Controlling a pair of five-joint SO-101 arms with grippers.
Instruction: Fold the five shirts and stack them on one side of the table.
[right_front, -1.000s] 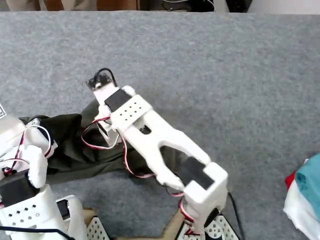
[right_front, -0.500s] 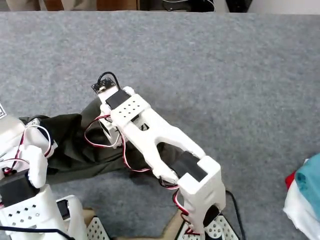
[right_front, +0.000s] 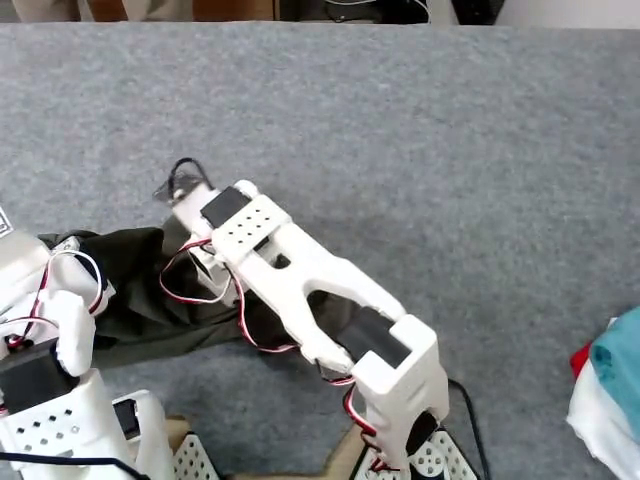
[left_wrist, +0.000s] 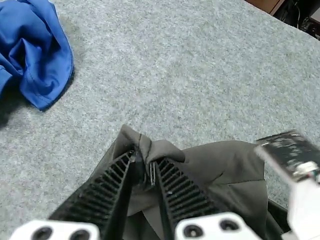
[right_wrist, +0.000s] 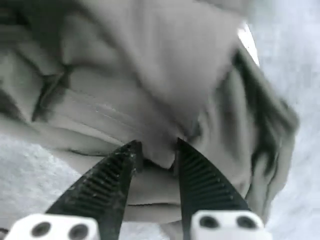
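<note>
A dark olive shirt (right_front: 140, 290) lies crumpled at the table's near left. In the left wrist view my left gripper (left_wrist: 144, 159) is shut on a raised fold of this shirt (left_wrist: 225, 165). My right arm (right_front: 290, 275) stretches from the near middle across to the shirt, its wrist over the cloth. In the right wrist view my right gripper (right_wrist: 156, 150) is part open around a bunched fold of the same shirt (right_wrist: 150, 60). A crumpled blue shirt (left_wrist: 35, 55) lies on the grey table beyond the left gripper.
A pile of clothes in white, teal and red (right_front: 610, 390) sits at the table's right edge. The grey felt table (right_front: 420, 130) stretches open across the far side and the middle right. The left arm's base (right_front: 50, 400) stands at the near left corner.
My right arm's wrist has swung a little to the left over the dark shirt. The left arm has kept still.
</note>
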